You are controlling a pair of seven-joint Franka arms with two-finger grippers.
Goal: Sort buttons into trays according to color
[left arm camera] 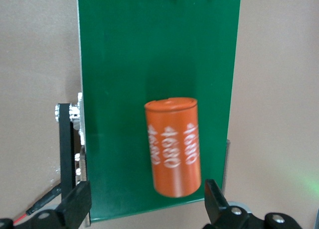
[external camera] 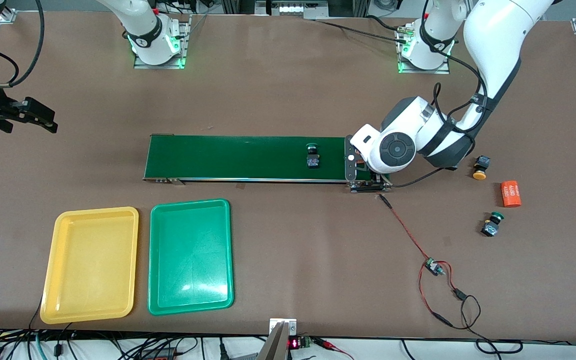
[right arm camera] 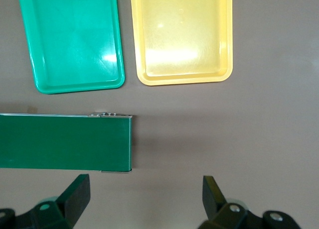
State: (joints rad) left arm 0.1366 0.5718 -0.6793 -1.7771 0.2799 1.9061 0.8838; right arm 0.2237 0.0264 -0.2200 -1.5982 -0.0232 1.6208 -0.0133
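- Starting at the right arm's end: the right pincer [external camera: 43,120] hangs over bare tabletop [external camera: 288,90], and its wrist view shows it spread wide with nothing between its fingers [right arm camera: 75,191]. This arm is waiting.
- Two trays sit near the front camera's edge. The yellow tray [external camera: 90,265] is closest to the right arm's end, and the green tray [external camera: 190,257] is just beside it, long sides parallel with a thin gap between them.
- There is one conveyor belt [external camera: 243,157], farther from the camera than the trays, with a strip of open tabletop between them.
- I count three buttons: two green-capped and one yellow-capped, none in a tray.
- The first green button [external camera: 312,155] is on the belt, toward the left arm's end and clear of both long edges.
- The left pincer [left arm camera: 144,201] is over that same end of the belt. Its fingers [left arm camera: 75,201] stand wide apart, gripping nothing.
- There are two orange cylinders. One cylinder [left arm camera: 172,147] shows blurred over the belt between those fingers, touching neither. I can't tell whether it rests on the belt.
- A red and black wire [external camera: 418,250] trails from the belt's end toward the camera.
- The yellow button [external camera: 481,167] lies on the tabletop past the belt's end, near the left arm's elbow.
- The second cylinder [external camera: 510,193] lies on its side, a little nearer the camera than the yellow button.
- The second green button [external camera: 492,224] is nearer the camera again, apart from the cylinder, with open tabletop all around it.
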